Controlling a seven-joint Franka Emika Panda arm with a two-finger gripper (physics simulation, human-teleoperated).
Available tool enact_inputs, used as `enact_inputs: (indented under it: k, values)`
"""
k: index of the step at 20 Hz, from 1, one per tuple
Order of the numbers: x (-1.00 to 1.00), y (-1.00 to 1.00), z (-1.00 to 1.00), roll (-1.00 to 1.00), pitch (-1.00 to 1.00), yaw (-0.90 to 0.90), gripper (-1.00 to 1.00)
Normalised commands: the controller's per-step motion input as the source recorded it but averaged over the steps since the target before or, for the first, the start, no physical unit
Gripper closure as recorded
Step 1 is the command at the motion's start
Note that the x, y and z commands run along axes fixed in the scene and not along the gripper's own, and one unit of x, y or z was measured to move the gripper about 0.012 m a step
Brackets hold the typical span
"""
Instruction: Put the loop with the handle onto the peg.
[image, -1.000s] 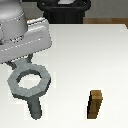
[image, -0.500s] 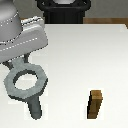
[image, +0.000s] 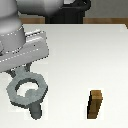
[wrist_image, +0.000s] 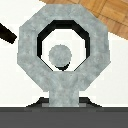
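The flat faceted ring with its stub handle (image: 26, 91) is a mottled mid grey with a faint blue-green cast, and its hole is edged in black shadow. Inside the hole in the wrist view, the round peg top (wrist_image: 60, 53) is a paler, even grey. The upright square wooden block (image: 95, 104) is brown, darker on its shaded side. The table surface (image: 85, 55) is plain off-white. The robot arm's casing (image: 22, 42) is light grey and white. Wood-grain orange-brown flooring (wrist_image: 107, 12) shows beyond the table.

A pale, off-white table (image: 85, 55) fills most of the exterior view under even light. At twelve o'clock, wooden plank flooring (image: 107, 11) shows beyond its far edge, where a dark base (image: 75, 10) stands.
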Motion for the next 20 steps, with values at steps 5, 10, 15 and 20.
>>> enact_inputs:
  k: [5, 10, 15, 20]
  values:
    - [0.00, 0.00, -1.00, 0.00, 0.00, 0.00, 1.00]
    - [0.00, 0.00, -0.80, 0.00, 0.00, 0.00, -1.00]
    - [0.00, 0.00, 0.00, 0.00, 0.00, 0.00, -1.00]
    - [0.00, 0.00, 0.00, 0.00, 0.00, 0.00, -1.00]
